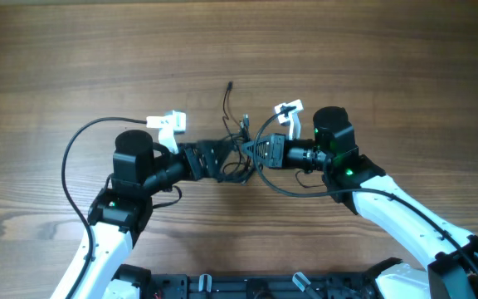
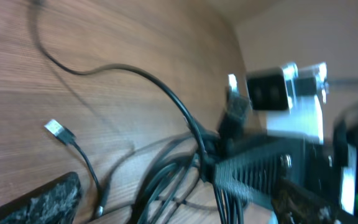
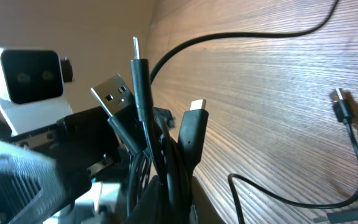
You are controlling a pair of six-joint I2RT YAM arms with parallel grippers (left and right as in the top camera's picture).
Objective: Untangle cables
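The cables (image 1: 237,139) are a small bundle of thin black cords in the middle of the wooden table, between my two grippers. One loose end (image 1: 229,86) runs toward the far side. My right gripper (image 1: 260,151) is shut on the bundle; in the right wrist view the cords (image 3: 166,149) stand between its jaws (image 3: 166,208) with three plug tips pointing up. My left gripper (image 1: 221,159) is open around the bundle's left side. In the left wrist view one of its fingers (image 2: 42,200) lies low at the left and the cords (image 2: 179,171) run past it.
A loose USB plug (image 2: 55,129) lies on the wood; another plug end (image 3: 340,102) shows in the right wrist view. The left arm's thicker cable (image 1: 73,158) loops out to the left. The right arm's cable (image 1: 293,189) curves under its wrist.
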